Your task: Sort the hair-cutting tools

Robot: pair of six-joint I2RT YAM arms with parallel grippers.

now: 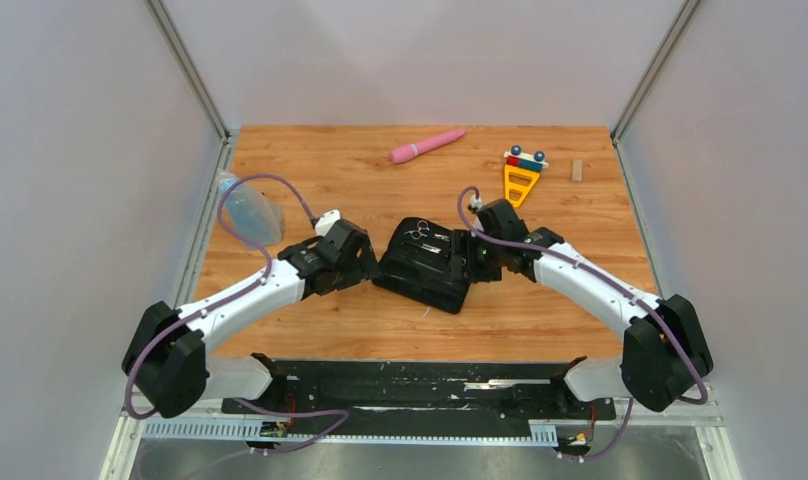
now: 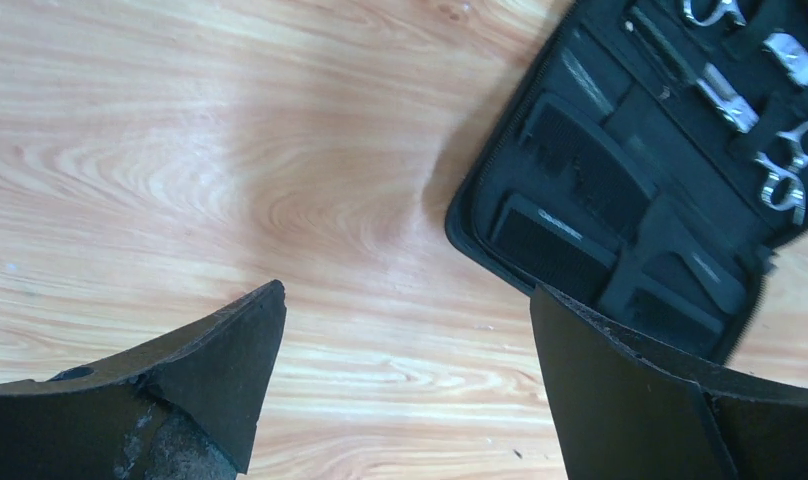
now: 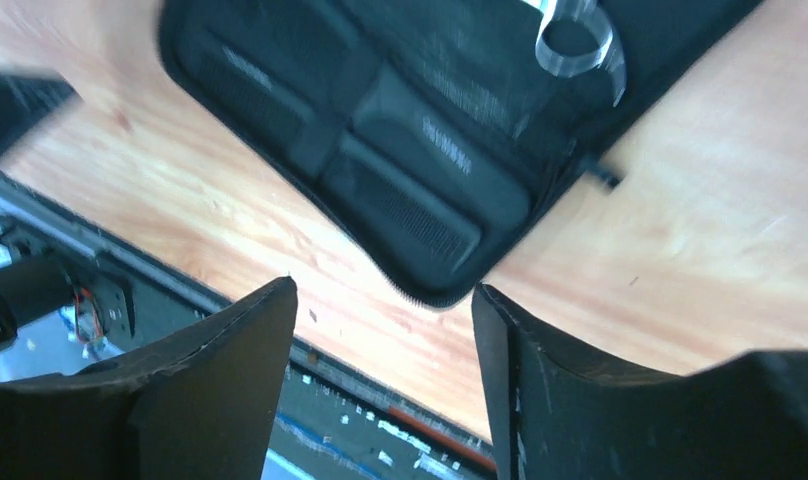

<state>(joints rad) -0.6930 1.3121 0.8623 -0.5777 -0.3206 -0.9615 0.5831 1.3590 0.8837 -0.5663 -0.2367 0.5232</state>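
Observation:
A black zip case (image 1: 430, 282) lies open at the table's middle. Two silver scissors (image 1: 417, 235) sit strapped in its far half; their ring handles show in the left wrist view (image 2: 790, 172). Two black combs (image 2: 588, 165) (image 2: 548, 245) are tucked in its pockets. The right wrist view shows a comb (image 3: 412, 215) in a pocket and one scissor ring (image 3: 577, 45). My left gripper (image 1: 372, 266) is open and empty beside the case's left edge (image 2: 405, 335). My right gripper (image 1: 470, 262) is open and empty at the case's right edge (image 3: 380, 325).
A pink wand (image 1: 427, 145) lies at the back middle. A yellow toy with blue and red parts (image 1: 521, 176) and a small wooden block (image 1: 577, 170) are at the back right. A clear bag with blue contents (image 1: 248, 212) sits at the left edge.

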